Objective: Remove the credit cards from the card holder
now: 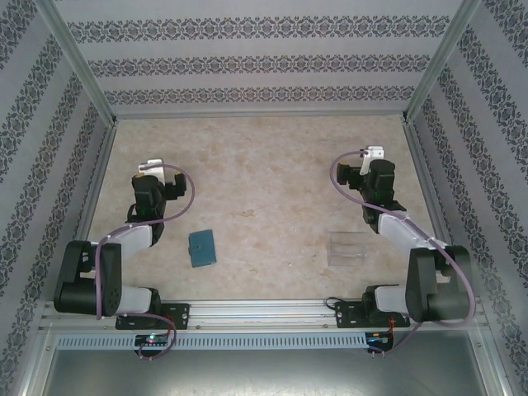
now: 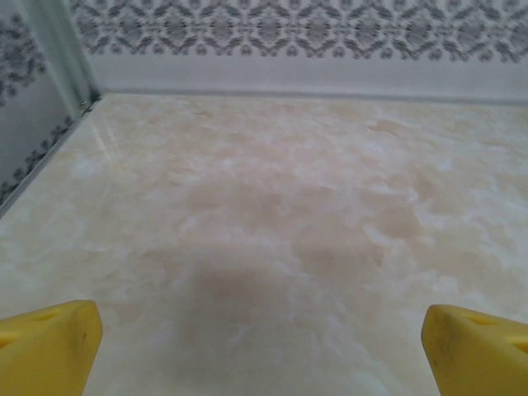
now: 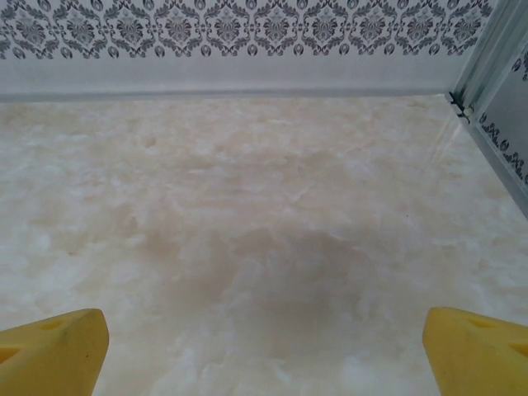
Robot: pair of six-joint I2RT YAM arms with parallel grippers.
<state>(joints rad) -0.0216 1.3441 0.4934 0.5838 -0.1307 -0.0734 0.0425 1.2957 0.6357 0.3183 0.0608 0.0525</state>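
Damask-papered walls point(image 1: 247, 62), marbled beige tabletop point(image 1: 272, 190)

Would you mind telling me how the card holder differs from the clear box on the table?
The card holder is opaque teal; the clear box is see-through. The card holder lies left of centre, the clear box right. The card holder looks flat, while the clear box has raised walls. Both rest on the table near its front edge.

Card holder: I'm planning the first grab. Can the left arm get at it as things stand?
Probably yes. The card holder lies on bare table beside the left arm, nothing against it; the left pincer is open and empty, though pointed away.
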